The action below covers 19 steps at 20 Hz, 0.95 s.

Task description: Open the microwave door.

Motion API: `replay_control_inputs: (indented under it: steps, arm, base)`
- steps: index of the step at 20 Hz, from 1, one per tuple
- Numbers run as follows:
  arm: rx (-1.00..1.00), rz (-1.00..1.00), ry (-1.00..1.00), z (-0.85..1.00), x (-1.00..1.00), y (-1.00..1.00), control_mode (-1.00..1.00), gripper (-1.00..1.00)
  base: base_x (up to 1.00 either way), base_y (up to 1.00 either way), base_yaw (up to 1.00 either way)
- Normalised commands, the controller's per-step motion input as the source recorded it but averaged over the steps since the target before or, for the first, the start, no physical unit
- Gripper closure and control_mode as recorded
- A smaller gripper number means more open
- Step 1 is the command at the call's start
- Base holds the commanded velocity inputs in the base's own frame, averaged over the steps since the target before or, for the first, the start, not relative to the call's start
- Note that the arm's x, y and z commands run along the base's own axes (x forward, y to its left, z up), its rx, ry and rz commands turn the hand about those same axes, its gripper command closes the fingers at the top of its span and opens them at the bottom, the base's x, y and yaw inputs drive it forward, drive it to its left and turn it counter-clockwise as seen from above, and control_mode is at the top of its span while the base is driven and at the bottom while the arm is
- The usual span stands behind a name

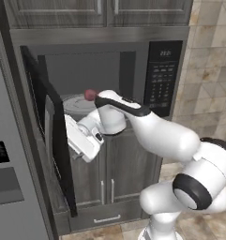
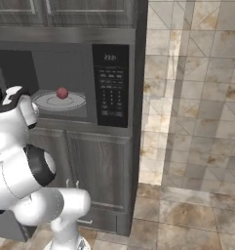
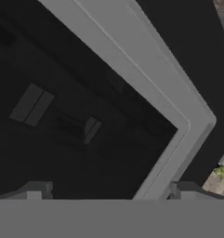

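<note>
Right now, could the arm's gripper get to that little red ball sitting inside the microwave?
Probably yes. The microwave door is swung wide open, so nothing blocks the red ball on the round plate. The gripper faces the door's inner side, though, so the arm would have to turn.

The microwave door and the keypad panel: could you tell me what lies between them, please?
In the left base view, the open cavity lies between the microwave door and the keypad panel, with a turntable plate bearing a small red ball.
</note>
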Motion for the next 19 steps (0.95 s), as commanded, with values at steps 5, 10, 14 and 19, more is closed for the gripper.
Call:
replay_control_inputs:
  steps: [5,10,14,19]
  arm:
    - [-0.01,0.06,-0.07,0.0,-0.13,1.0,-1.0,-1.0]
    - [-0.02,-0.18,-0.21,0.0,-0.05,0.94,-1.0,-1.0]
    - [0.03,0.0,0.0,0.0,0.0,0.0,-1.0,-1.0]
    - [-0.05,0.01,0.04,-0.04,0.12,0.18,-1.0,-1.0]
  base:
    - [0.0,0.0,0.0]
    - [0.0,0.0,0.0]
    - [0.0,0.0,0.0]
    - [0.0,0.0,0.0]
